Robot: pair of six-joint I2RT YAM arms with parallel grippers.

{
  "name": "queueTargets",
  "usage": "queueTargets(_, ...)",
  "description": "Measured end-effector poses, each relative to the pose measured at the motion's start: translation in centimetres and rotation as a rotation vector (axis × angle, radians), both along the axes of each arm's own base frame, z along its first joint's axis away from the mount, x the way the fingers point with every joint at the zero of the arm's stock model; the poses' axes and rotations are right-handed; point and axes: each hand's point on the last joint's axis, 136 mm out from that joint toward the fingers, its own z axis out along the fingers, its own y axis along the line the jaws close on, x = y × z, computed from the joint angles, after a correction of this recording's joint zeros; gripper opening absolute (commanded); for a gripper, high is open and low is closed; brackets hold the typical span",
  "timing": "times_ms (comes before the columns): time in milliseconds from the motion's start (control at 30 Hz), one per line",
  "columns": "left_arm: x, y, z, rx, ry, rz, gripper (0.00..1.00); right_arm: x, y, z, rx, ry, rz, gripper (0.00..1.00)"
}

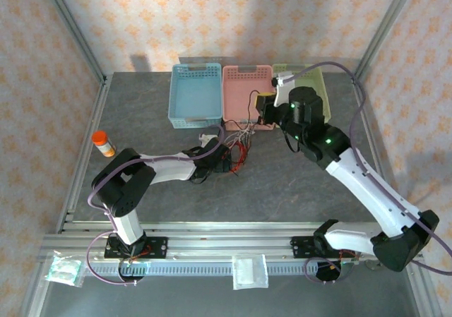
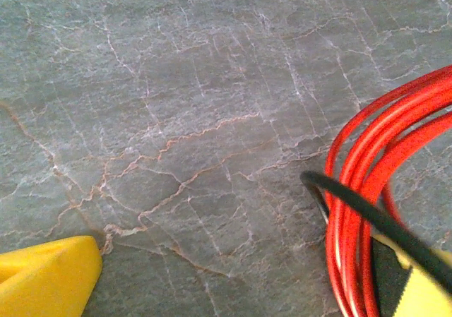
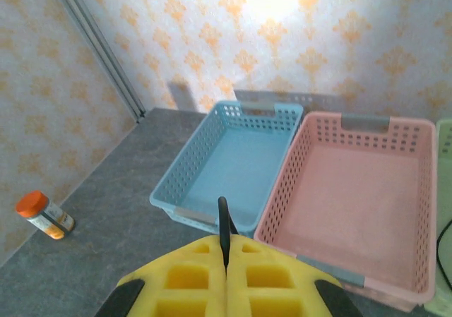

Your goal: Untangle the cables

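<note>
cables point(image 1: 236, 150) lie in one heap at the middle of the bench point(image 1: 141, 112), just in front of the pink basket point(image 1: 247, 69), so count the job as barely begun: red, black and pale strands are looped through one another and none lies apart on its own. your right end effector point(image 3: 224, 250) is raised above the heap, fingers pressed together on a thin black cable point(image 3: 223, 222). in the overhead view that strand seems to run down from it into the pile, lifted but not freed. your left end effector point(image 2: 233, 289) sits low at the heap's near-left side, fingers spread wide and gripping nothing. red loops point(image 2: 357, 190) lie just beside one finger, with a black strand crossing them. nearly everything is left, by my judgement: draw the black one clear, then part the red from the pale.
</note>
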Motion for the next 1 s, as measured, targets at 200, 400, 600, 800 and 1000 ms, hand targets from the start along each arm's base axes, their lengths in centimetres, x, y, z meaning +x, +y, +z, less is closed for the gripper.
queueTargets(200,0.0,0.1,0.0,0.003,-0.006,0.003,1.0,-0.7,-0.8,2.9,0.005,-0.065,-0.006,0.0)
queueTargets(400,0.0,0.2,-0.2,0.005,-0.021,0.008,1.0,-1.0,-2.2,4.7,-0.014,-0.111,-0.055,0.0)
queueTargets(600,0.1,0.2,-0.2,0.004,-0.032,0.012,1.0,-1.4,-4.5,7.2,-0.032,-0.181,-0.145,0.0)
queueTargets(800,-0.1,0.3,0.0,-0.014,-0.044,0.021,0.99,-1.6,-6.8,8.9,-0.059,-0.232,-0.248,0.0)
queueTargets(1000,-0.3,0.9,0.0,-0.028,-0.049,0.039,0.98,-1.7,-8.8,9.8,-0.093,-0.264,-0.341,0.0)
